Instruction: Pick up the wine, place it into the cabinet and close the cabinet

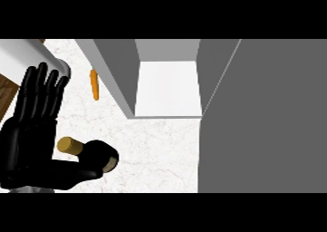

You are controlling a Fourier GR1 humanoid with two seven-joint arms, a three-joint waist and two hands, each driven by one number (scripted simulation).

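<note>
Left hand (28, 136), glossy black, at the view's left side, fingers (42, 88) straight and together, pointing up the frame, thumb (92, 163) stretched out to the right, gripping nothing. Right hand not in sight. Wine bottle (72, 146) seen from above just beside that palm, between fingers and thumb: a gold-tan top and neck, with the dark rounded body and a bit of beige label also showing; contact with the hand impossible to tell. White marbled bench (159, 149) with faint veins beneath. Open grey cabinet (169, 86) at top centre, boxy, smooth white floor inside, plain grey door panel (272, 118) spread across the right. Slim orange carrot-like stick (95, 84) lying on the bench left of the cabinet wall. Strip of brown wood grain (4, 97) at far left.
</note>
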